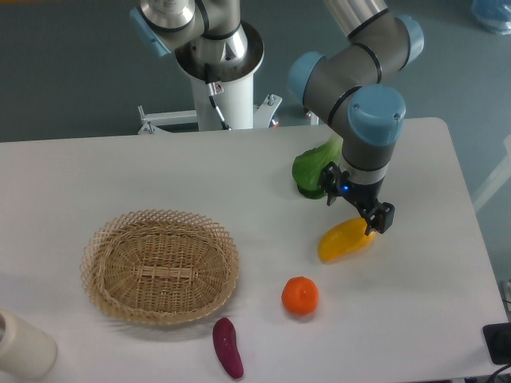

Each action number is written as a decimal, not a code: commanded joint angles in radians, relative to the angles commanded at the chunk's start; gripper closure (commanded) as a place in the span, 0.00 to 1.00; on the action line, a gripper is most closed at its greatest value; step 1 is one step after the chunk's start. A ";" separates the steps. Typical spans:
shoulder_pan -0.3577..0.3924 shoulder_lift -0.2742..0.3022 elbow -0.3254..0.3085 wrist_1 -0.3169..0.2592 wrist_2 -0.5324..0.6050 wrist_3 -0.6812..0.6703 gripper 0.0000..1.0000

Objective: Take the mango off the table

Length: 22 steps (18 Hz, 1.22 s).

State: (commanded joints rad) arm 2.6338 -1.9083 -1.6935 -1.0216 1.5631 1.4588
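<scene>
Gripper (pixel 372 221) is hovering right at the far end of the mango (pixel 343 241), so you are looking at the approach step, with the fruit lying on the table (pixel 200 167) unlifted; the jaws are spread. Nearer than the mango, the round orange (pixel 300 295) is sitting untouched, and just beyond it the green leafy vegetable (pixel 314 170) is lying behind the wrist. Next you are probably needing to straddle the mango across its narrow width and close.
</scene>
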 joint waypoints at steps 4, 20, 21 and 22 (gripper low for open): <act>0.000 0.002 -0.002 0.000 -0.009 0.000 0.00; -0.005 -0.037 -0.063 0.066 -0.009 -0.011 0.00; -0.006 -0.038 -0.071 0.087 -0.008 -0.006 0.00; -0.008 -0.044 -0.077 0.104 -0.008 0.000 0.00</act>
State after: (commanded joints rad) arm 2.6262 -1.9527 -1.7702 -0.9175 1.5555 1.4588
